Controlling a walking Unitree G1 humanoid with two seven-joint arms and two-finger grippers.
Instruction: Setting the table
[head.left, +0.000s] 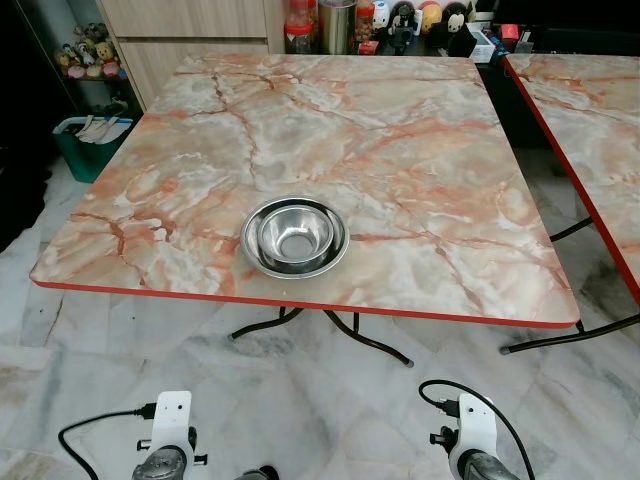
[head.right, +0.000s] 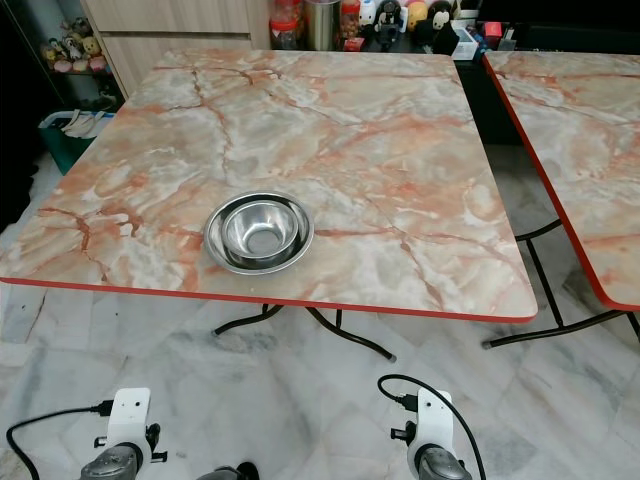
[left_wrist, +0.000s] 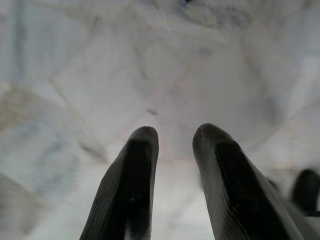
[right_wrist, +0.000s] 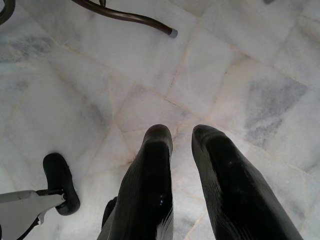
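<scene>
Steel bowl (head.left: 294, 236), nested in a second one, sits near the front edge of the marble desk (head.left: 400, 130). Left hand (left_wrist: 175, 137) and right hand (right_wrist: 182, 135) hang low over the pale floor (right_wrist: 150, 75), fingers slightly parted, grasping nothing.

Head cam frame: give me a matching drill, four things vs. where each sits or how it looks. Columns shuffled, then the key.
Things:
1. steel bowls
2. teal bin
3. second table
4. right gripper

Places or states:
A. on the floor past the table's far left corner
B. nested, near the table's front edge
C. hanging low over the marble floor, holding nothing
D. off to the right, across a gap

Pairs: 1-B, 2-A, 3-D, 4-C
</scene>
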